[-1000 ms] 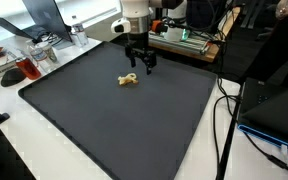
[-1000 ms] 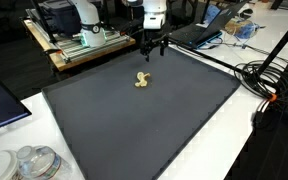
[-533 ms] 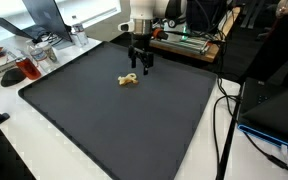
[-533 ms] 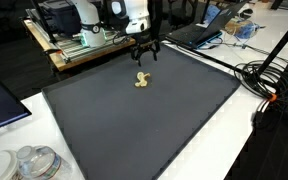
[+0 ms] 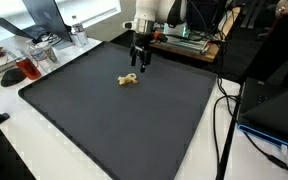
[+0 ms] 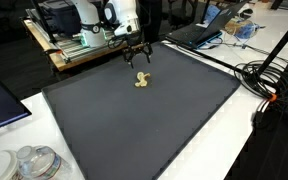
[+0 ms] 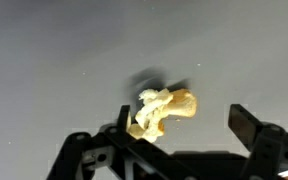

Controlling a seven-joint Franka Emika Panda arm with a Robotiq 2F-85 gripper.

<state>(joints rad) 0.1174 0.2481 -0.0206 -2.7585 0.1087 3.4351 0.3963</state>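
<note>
A small pale-yellow, lumpy object lies on the dark grey mat, toward its far side. My gripper hangs just above and slightly behind it, jaws spread wide and empty. In the wrist view the yellow object sits between the two dark fingers, closer to one of them, with my gripper open around it and not touching it.
Behind the mat stands a wooden board with electronics. Cables and a laptop lie to one side. Plastic containers and a red object sit on the white table beside the mat.
The arm has shifted sideways and a little lower over the far edge of the mat, toward the yellow object. The jaws stayed open; the object has not moved.
</note>
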